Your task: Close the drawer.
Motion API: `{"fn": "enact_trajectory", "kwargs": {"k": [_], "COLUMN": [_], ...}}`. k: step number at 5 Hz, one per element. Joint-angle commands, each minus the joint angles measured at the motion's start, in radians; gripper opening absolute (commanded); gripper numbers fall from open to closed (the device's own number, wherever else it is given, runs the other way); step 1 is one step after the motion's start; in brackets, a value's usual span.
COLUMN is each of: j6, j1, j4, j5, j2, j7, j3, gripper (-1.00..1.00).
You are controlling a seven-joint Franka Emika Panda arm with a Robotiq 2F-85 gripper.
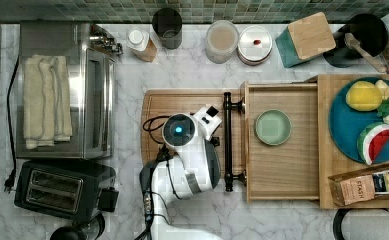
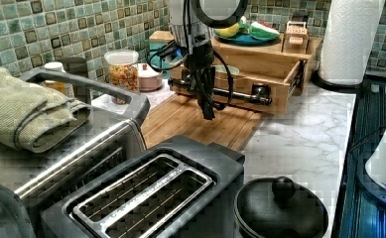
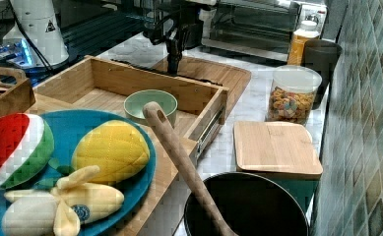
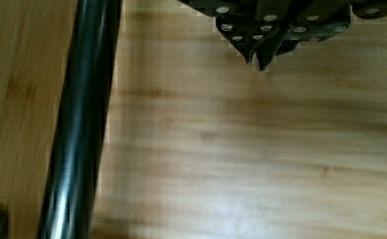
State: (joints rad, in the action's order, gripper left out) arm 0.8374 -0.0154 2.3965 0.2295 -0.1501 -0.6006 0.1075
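Closed, empty gripper [image 4: 258, 59] points straight down just beside drawer [image 1: 282, 170] handle [image 4: 79, 124]

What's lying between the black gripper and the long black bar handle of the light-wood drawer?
Nothing: in the wrist view, only bare cutting board separates the shut gripper from the handle.

A small brown box [image 1: 358, 189], at about four o'clock in the top view, reads "FLASH"; no other lettering is legible.
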Motion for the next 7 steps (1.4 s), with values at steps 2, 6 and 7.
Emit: {"fn": "enact_trajectory", "kwargs": {"k": [2, 6, 7], "j6": [-0.011, 0.075, 0.03], "j1": [-0.127, -0.352, -0.396], "j4": [-0.097, -0.215, -0.287], "j5": [-0.082, -0.193, -0.203], "j2": [0.036, -0.023, -0.049], "j7": [-0.277, -0.733, -0.79], "j3": [-0.152, -0.302, -0.329], "gripper": [-1.0, -1.0, -1.0]}}
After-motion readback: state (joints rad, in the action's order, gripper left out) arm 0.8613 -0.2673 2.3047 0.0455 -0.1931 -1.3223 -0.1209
